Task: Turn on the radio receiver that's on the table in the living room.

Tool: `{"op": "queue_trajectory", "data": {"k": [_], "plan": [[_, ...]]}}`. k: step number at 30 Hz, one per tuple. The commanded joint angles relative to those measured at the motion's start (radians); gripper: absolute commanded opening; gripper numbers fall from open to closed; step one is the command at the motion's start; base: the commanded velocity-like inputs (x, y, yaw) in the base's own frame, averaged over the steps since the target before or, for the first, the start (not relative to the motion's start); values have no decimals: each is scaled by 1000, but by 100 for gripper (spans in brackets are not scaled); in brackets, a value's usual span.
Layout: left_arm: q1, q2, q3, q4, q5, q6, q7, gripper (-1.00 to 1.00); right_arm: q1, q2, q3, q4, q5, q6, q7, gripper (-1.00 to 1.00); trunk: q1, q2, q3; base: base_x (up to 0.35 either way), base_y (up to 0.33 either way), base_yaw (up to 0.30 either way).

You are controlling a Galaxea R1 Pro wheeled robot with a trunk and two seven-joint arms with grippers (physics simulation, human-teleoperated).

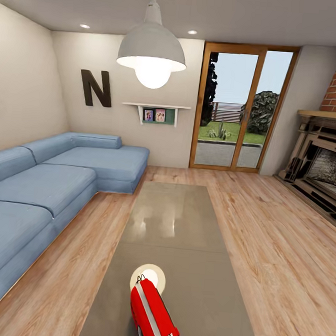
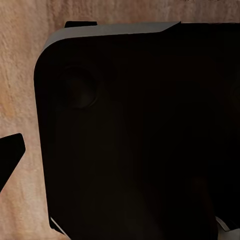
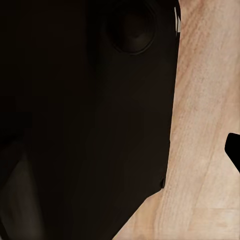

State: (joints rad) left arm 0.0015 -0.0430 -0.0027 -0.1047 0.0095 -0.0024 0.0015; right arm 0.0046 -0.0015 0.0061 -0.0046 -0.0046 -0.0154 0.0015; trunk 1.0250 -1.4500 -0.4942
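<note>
The radio receiver (image 1: 153,315) is a red rounded case with white stripes, standing at the near end of the table (image 1: 176,224), a long low coffee table with a glossy grey-brown top. Its face and dial are turned away from the head view. The lamp's round bright reflection shows right behind it on the table. In the left wrist view a dark fingertip (image 2: 10,156) pokes in over the wood floor beside a large black rounded body (image 2: 140,135). The right wrist view has a similar dark fingertip (image 3: 233,150) next to the same kind of black body (image 3: 85,120).
A blue sectional sofa (image 1: 41,189) runs along the left of the table. A white pendant lamp (image 1: 152,51) hangs over the table. The wood-framed glass door (image 1: 242,108) is at the back and the fireplace (image 1: 323,164) on the right. Wood floor (image 1: 278,246) surrounds the table.
</note>
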Motion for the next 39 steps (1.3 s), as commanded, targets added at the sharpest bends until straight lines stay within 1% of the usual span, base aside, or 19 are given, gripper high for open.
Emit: {"op": "queue_trajectory", "data": {"k": [1, 27, 28, 39], "plan": [[0, 0, 1, 0, 0, -1, 0, 100, 0, 0, 0, 0, 0, 0, 0, 100, 0, 0, 0, 0, 0, 0], [0, -2, 7, 2, 1, -4, 0, 100, 0, 0, 0, 0, 0, -2, -3, 100, 0, 0, 0, 0, 0, 0], [0, -2, 6, 2, 1, -4, 0, 100, 0, 0, 0, 0, 0, -2, -3, 100, -4, 7, 3, 0, 0, 0], [0, -2, 7, 2, 2, -4, 0, 100, 0, 0, 0, 0, 0, -1, -3, 100, -4, 7, 3, 0, 0, 0]]}}
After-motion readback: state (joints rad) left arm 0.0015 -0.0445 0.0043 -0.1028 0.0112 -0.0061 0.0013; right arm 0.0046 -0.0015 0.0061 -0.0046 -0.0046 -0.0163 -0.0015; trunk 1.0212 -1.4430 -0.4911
